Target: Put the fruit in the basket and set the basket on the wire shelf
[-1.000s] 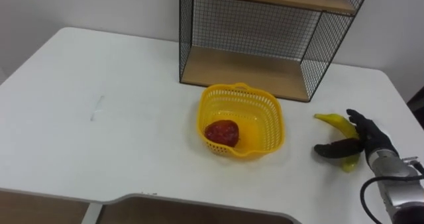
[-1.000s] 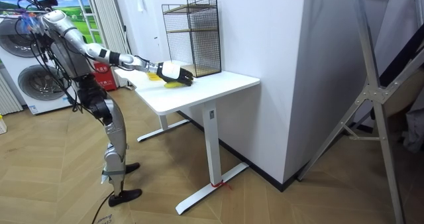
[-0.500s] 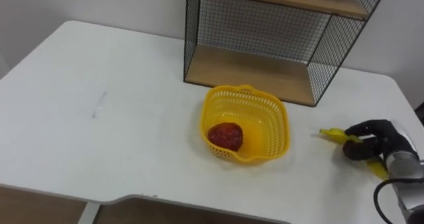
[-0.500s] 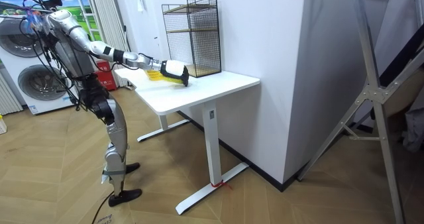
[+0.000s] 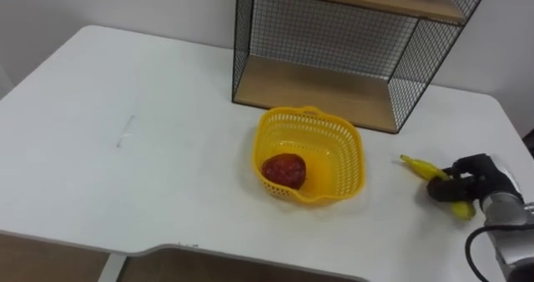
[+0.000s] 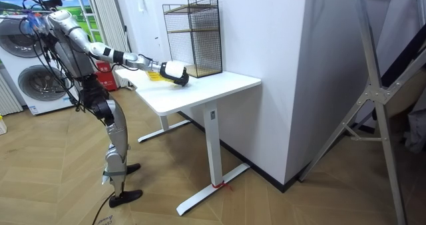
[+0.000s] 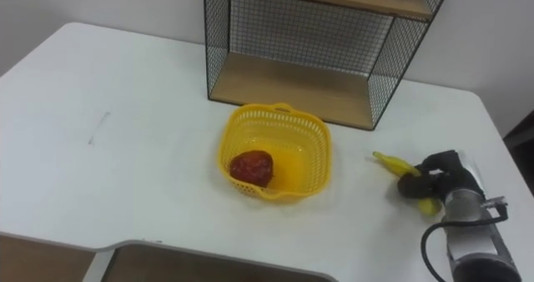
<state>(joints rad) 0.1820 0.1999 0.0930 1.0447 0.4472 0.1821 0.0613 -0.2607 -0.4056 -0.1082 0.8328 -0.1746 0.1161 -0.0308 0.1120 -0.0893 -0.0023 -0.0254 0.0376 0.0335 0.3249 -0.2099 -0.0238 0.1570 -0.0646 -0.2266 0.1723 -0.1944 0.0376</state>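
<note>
Right hand (image 5: 472, 178) closed — curved banana (image 5: 423, 168) gripped.

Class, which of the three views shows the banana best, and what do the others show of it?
The left eye view: the banana shows its stem end and its other tip either side of the right hand curled round it. The right eye view shows nearly the same. The room view: too small to tell.

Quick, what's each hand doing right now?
Right hand: closed, holding the banana.
Left hand: cannot be told.
</note>
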